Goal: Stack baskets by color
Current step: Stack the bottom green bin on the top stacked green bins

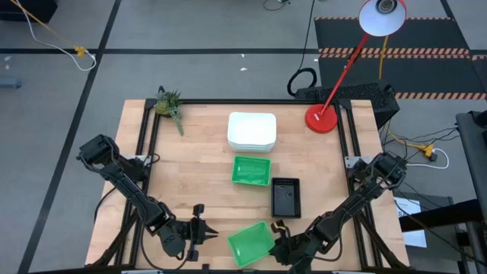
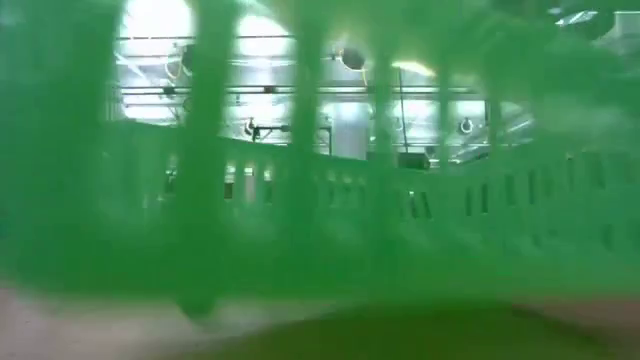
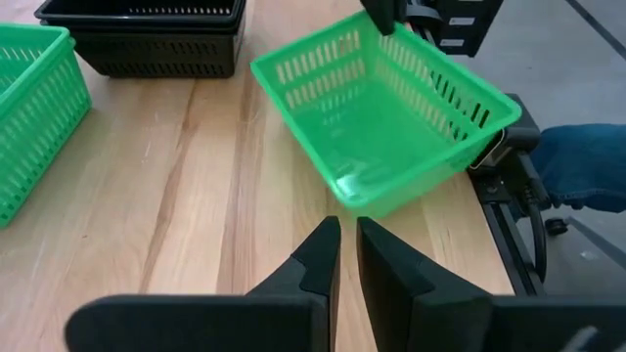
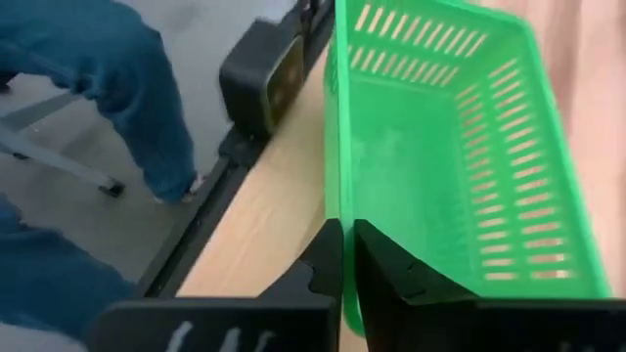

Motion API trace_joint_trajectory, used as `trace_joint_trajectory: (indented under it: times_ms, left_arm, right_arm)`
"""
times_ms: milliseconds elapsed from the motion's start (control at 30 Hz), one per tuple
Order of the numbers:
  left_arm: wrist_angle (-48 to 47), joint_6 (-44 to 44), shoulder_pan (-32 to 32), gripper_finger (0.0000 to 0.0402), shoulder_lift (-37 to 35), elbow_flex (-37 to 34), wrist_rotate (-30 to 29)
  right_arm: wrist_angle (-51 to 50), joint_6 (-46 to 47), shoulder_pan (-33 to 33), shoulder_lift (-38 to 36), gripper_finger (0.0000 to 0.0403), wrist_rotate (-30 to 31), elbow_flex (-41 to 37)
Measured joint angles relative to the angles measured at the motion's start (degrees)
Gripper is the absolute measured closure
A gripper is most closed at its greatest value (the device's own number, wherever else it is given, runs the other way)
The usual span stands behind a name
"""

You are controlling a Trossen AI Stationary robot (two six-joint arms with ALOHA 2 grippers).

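A bright green basket sits tilted near the table's front edge, and my right gripper is shut on one of its walls. It also fills the low view. My left gripper is to its left, slightly open and touching nothing, pointing at the basket. Farther back, a second green basket stands on the wood. Stacked black baskets stand to its right, and a white stack stands behind it. My right gripper pinches the green basket's side wall at its rim, one finger inside the basket and one outside. The fingers slant down from the table's near right side and lie along the wall. The basket is tilted, held side up, its low corner at the tabletop.
A red lamp base stands at the far right corner and a small green plant at the far left. A person's leg in blue jeans is beside the table's near edge. Bare wood lies between the baskets and the left rail.
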Motion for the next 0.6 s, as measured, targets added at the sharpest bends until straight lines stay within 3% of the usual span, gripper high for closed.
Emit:
trace_joint_trajectory:
  times_ms: [233,333,600]
  left_arm:
    - [-1.07,0.12,-0.04,0.0360,0.00,0.05,-0.39]
    - [-5.69,-2.95,-0.04,0.0360,0.00,0.07,-2.39]
    - [-17.57,-11.84,0.09,0.0360,0.00,0.04,-4.62]
  right_arm:
    - [0.88,-1.51,-2.20,-1.10,0.0399,3.11,0.27]
    - [0.03,-1.94,-2.68,-2.47,0.0399,3.76,1.57]
    - [-18.53,-1.84,-3.32,-3.65,0.0401,8.78,13.33]
